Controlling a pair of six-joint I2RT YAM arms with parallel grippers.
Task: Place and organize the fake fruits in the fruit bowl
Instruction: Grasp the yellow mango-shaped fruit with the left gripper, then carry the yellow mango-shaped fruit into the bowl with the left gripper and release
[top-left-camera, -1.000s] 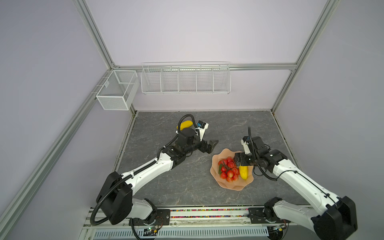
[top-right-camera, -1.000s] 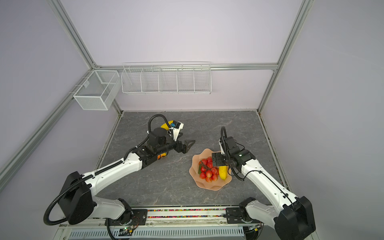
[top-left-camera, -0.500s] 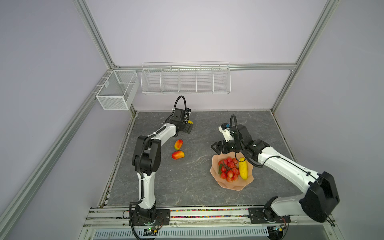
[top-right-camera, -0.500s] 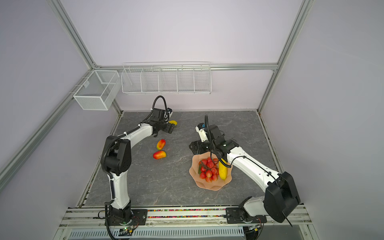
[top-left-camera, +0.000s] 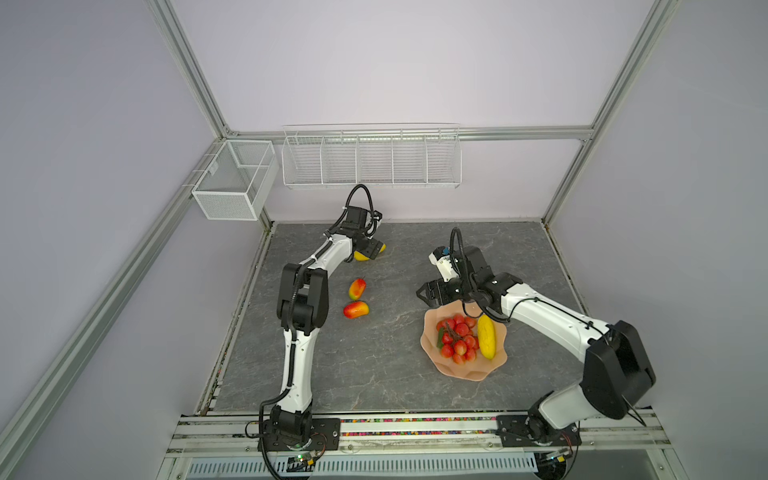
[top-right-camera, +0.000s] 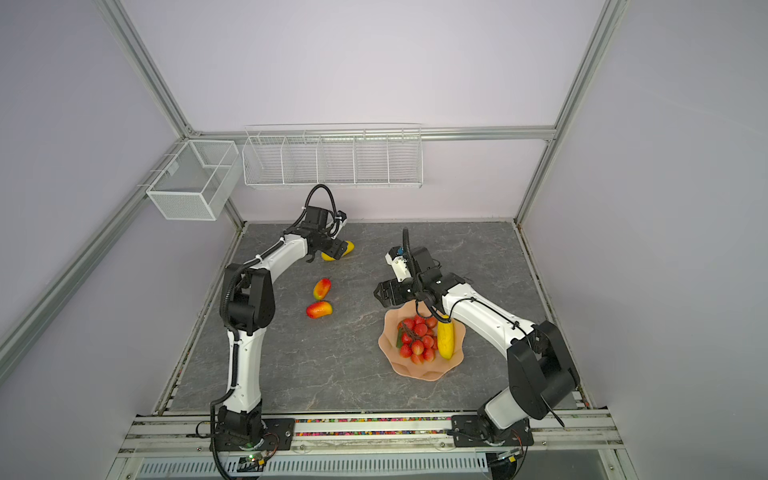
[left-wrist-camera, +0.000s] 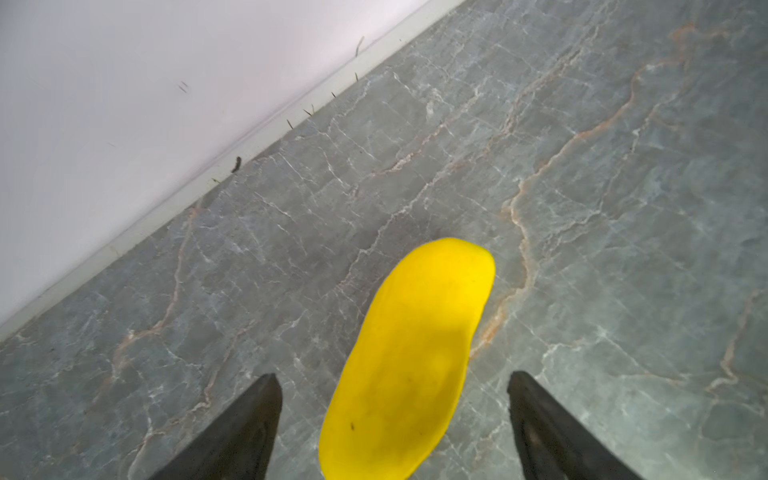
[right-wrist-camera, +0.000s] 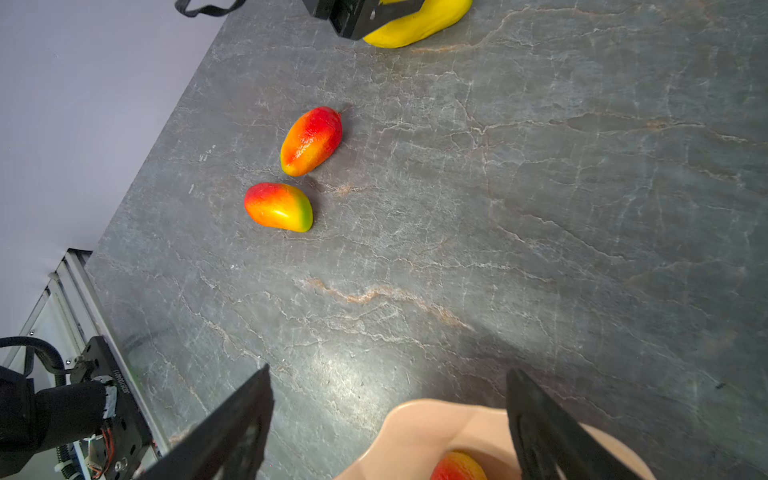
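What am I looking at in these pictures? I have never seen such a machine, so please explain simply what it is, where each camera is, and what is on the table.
It is a robot with two white arms on a grey stone-look table. Each arm ends in a two-fingered gripper. Both top views come from one camera head above, looking down. The other two pictures come from small cameras on the wrists, looking past the fingers.

The left gripper is open around a yellow fruit lying on the table near the back wall; the fingers stand on both sides of it with gaps, so it is not gripped. The right gripper is open and empty, above the far edge of the pink bowl.

In the bowl lie a bunch of red berries and a second yellow fruit. Two mangoes lie on the table. White wire baskets hang on the walls.
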